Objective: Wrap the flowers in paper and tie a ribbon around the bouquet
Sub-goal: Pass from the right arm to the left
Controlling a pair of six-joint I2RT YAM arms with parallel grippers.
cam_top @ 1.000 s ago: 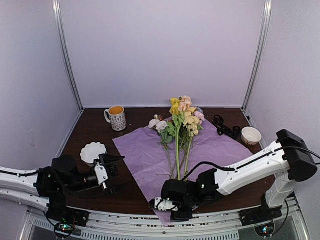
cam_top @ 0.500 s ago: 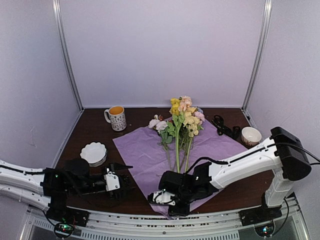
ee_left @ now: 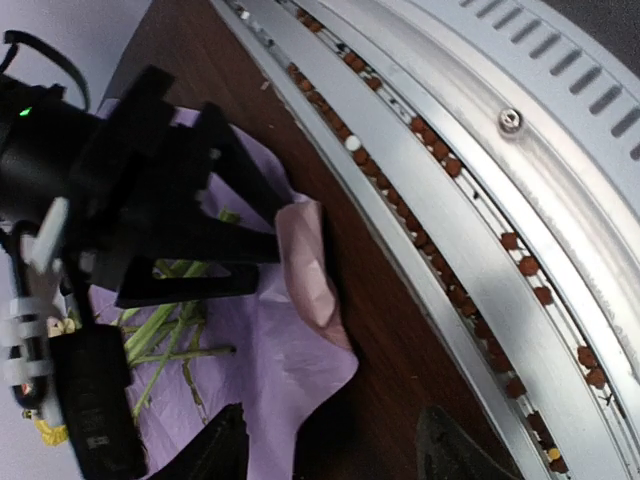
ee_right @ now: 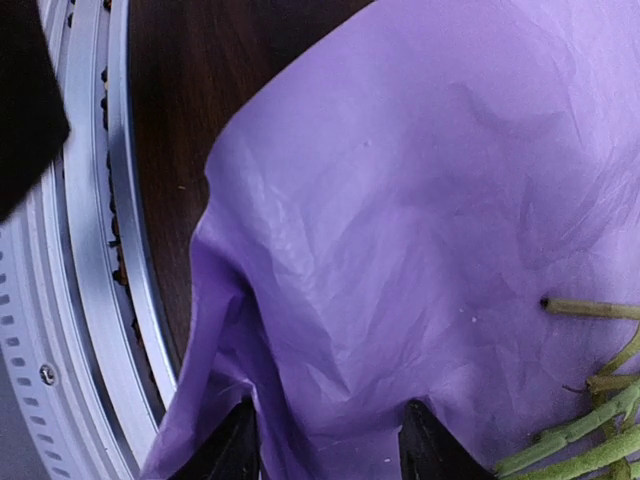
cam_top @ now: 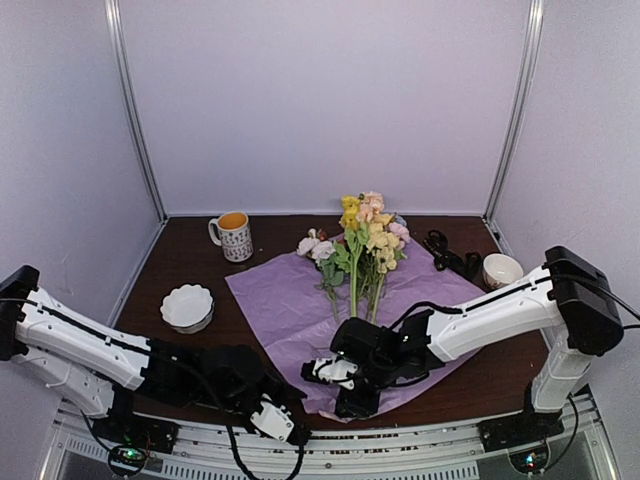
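Wrapping looks barely begun: the flowers (cam_top: 362,250) lie uncovered on the flat paper (cam_top: 285,300) at frame centre, with the scissors (cam_top: 447,255) untouched at upper right. The right claw (ee_right: 330,445) and left claw (ee_left: 335,450) are spread at the paper's near corner, pinching nothing.

a white patterned ceramic mug (cam_top: 233,236) is standing far left on the dark brown wooden table (cam_top: 190,265); a white scalloped dish (cam_top: 187,305) is sitting nearer, a small cream bowl (cam_top: 501,271) resting at the right.

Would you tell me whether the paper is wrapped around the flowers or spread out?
Spread out: the paper lies open under the flowers, stems uncovered, near corner lifted.
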